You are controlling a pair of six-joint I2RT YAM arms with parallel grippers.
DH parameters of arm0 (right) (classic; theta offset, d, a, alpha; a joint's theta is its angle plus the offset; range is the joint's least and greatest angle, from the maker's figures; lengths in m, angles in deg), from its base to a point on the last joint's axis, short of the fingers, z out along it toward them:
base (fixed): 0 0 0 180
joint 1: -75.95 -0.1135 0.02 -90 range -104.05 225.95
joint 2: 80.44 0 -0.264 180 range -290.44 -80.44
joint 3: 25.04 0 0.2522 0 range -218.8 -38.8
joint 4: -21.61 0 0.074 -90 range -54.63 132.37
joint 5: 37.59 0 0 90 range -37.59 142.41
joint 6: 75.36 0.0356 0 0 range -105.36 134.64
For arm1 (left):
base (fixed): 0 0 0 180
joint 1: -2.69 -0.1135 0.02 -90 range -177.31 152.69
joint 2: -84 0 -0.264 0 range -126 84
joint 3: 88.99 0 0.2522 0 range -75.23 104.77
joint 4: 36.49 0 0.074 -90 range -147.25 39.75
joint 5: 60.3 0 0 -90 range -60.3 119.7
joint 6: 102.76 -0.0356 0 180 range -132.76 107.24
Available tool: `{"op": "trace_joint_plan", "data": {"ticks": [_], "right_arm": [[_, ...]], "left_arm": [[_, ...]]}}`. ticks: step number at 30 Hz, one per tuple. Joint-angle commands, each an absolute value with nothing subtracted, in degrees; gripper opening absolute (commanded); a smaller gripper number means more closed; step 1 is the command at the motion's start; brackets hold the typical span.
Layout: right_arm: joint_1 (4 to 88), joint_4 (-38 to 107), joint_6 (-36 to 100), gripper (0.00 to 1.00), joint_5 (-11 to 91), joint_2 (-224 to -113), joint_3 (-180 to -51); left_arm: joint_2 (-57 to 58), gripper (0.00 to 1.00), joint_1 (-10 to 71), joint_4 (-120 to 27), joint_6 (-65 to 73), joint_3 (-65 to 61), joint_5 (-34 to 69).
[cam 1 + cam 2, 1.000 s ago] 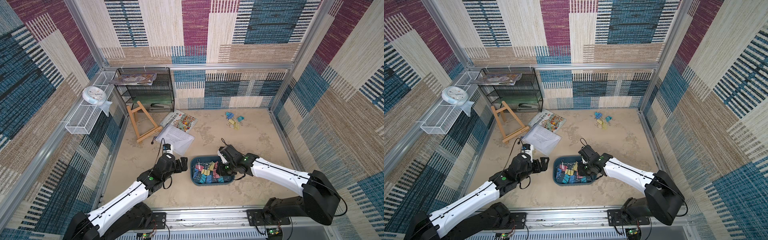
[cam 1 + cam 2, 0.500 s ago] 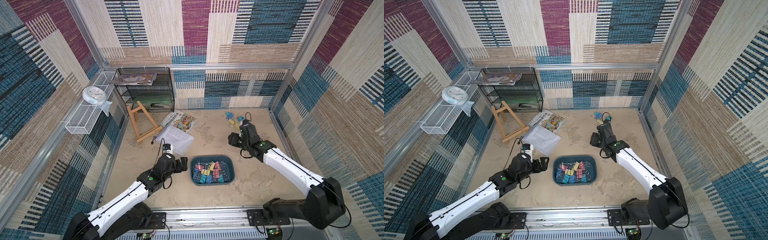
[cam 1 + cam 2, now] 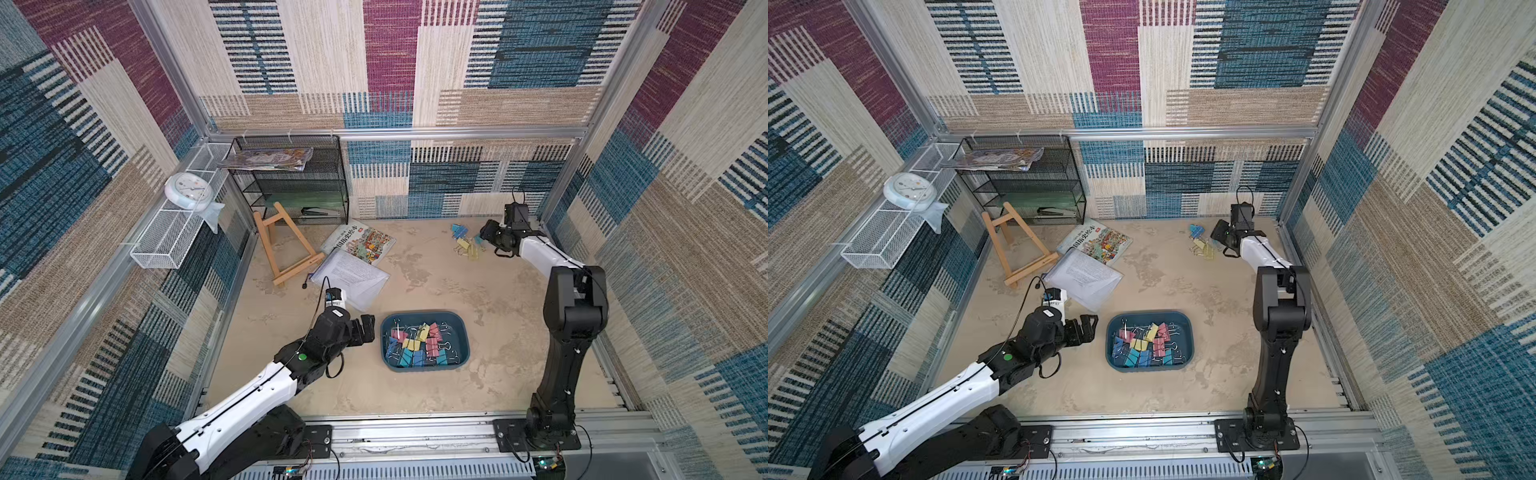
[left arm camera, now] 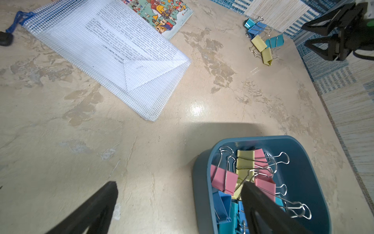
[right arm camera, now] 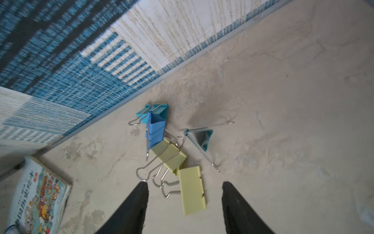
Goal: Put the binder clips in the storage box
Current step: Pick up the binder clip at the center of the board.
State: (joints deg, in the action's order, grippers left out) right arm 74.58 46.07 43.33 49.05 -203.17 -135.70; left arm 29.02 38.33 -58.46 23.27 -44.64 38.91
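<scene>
Picking continues at the far right corner of the sandy beige tabletop (image 3: 415,395), where the right claw (image 5: 184,186), its black fingers apart and gripping nothing, hangs over a loose cluster of pastel folded-metal binder clips with silver wire handles (image 3: 467,245), five by the look of it, close to the back wall. In the right wrist view a pale yellow clip (image 5: 192,190) lies flat in line with the gap between the fingers, untouched. The shallow dark teal-blue plastic storage box (image 3: 424,368) stands well apart from the cluster, near the front middle of the tabletop, with a heap of pink, yellow, blue and teal clips (image 3: 419,345) already inside. The left claw (image 3: 365,328) waits just beside the box, spread wide and empty. The step in hand appears to be the reach for the next clip; the move ahead calls for lowering onto the yellow body, closing across it without hooking the overlapping wire handles next to it, then carrying it to the box
</scene>
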Motion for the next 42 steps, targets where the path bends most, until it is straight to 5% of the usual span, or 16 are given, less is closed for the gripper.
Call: {"op": "trace_joint_plan", "data": {"ticks": [1, 4, 12, 26, 35, 42], "right_arm": [[74.37, 51.04, 38.47, 0.60, 42.56, -208.05, -142.37], [74.22, 49.71, 39.95, 0.56, 37.65, -209.02, -143.09], [70.19, 50.16, 44.16, 0.50, 44.16, -209.51, -143.07], [63.32, 59.18, 25.08, 0.42, 65.00, -217.58, -155.86], [61.21, 58.54, 19.59, 0.17, 72.47, -220.56, -159.14], [59.96, 59.27, 16.90, 0.19, 77.14, -221.59, -159.69]], "left_arm": [[27.92, 0.99, 38.20, -58.42, 21.64, -43.64, 39.98], [26.82, 0.99, 38.11, -58.21, 21.42, -43.39, 39.89], [23.63, 0.99, 37.94, -56.24, 21.64, -42.55, 38.16], [24.28, 1.00, 37.83, -56.84, 21.42, -42.37, 38.74], [23.27, 0.99, 37.85, -56.66, 21.56, -42.01, 38.58], [23.19, 0.99, 37.76, -56.44, 21.56, -41.92, 38.64]]}}
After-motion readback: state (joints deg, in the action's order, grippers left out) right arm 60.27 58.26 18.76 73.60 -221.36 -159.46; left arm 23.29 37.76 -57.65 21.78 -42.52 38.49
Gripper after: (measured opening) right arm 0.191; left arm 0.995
